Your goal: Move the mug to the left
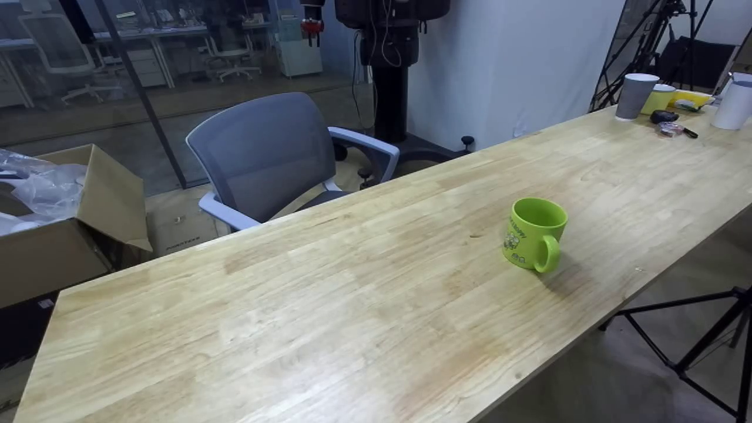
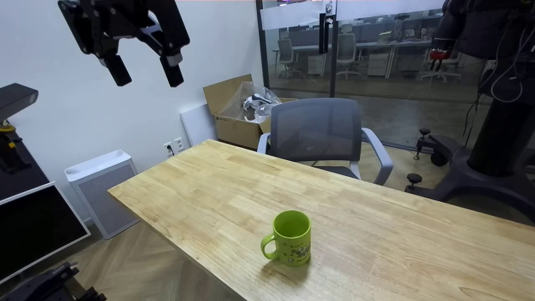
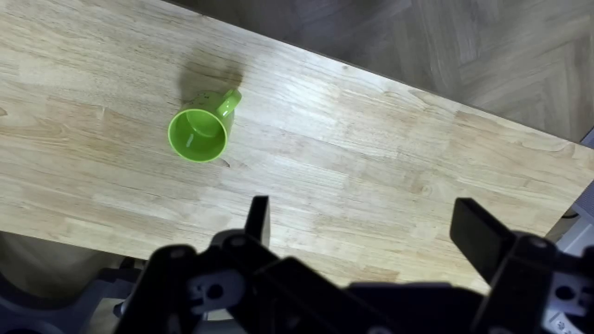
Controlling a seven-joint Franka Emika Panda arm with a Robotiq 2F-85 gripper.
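A lime-green mug (image 1: 531, 238) stands upright on the wooden table (image 1: 329, 305). It has a loop handle and dark cartoon print on its side. It also shows in an exterior view (image 2: 297, 246) with its handle pointing left, and in the wrist view (image 3: 198, 134) at the upper left, its inside bare. My gripper (image 2: 145, 75) hangs high above the table in that exterior view, well apart from the mug. In the wrist view my gripper (image 3: 359, 204) has its two black fingers wide apart with only table between them. The mug lies outside the fingers, up and to the left there.
A grey chair (image 1: 267, 155) stands against the table's long edge. A grey cup (image 1: 635, 97), a yellow bowl (image 1: 693, 98) and a white container (image 1: 734, 106) stand at the table's far end. A black tripod (image 1: 684, 364) stands beside the table. A cardboard box (image 2: 238, 129) sits beyond.
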